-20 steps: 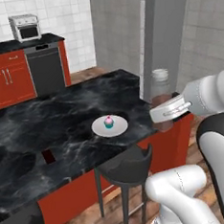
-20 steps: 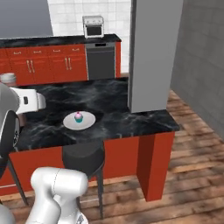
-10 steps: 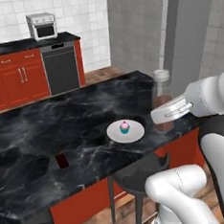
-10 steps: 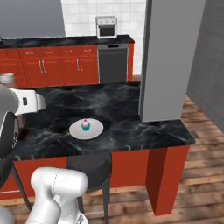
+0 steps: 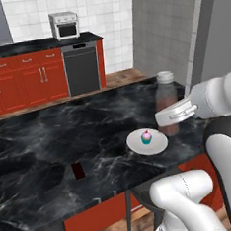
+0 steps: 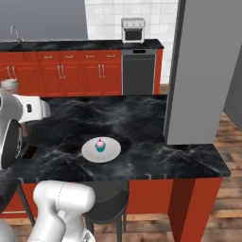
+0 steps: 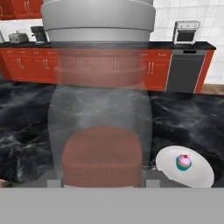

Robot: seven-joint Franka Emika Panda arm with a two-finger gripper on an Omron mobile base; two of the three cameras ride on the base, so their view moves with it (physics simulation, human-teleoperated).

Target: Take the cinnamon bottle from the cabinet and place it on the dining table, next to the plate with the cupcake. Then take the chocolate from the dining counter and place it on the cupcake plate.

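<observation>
My gripper (image 5: 169, 117) is shut on the cinnamon bottle (image 5: 166, 104), a clear bottle with reddish-brown contents and a pale grey cap. It hangs upright close in front of me, well short of the white plate (image 5: 155, 144) with the cupcake (image 5: 146, 137), not yet low over the dining table (image 5: 64, 127). It does not touch the top. In the hand view the bottle (image 7: 101, 109) stands large in the middle, with the plate (image 7: 199, 173) and cupcake (image 7: 183, 162) at the lower right. The chocolate (image 5: 78, 170) lies flat on the marble, left of the plate. The cabinet is out of view.
Red base cabinets (image 5: 27, 80), a dark dishwasher (image 5: 81, 68) and a toaster oven (image 5: 64, 25) line the back wall. A grey pillar (image 6: 208, 71) rises at the island's right end. A dark stool (image 6: 106, 201) stands under the near edge.
The whole scene has slid sideways in both base views, so the base has driven along the island. The bottle stays in my grip, and is still well short of the plate.
</observation>
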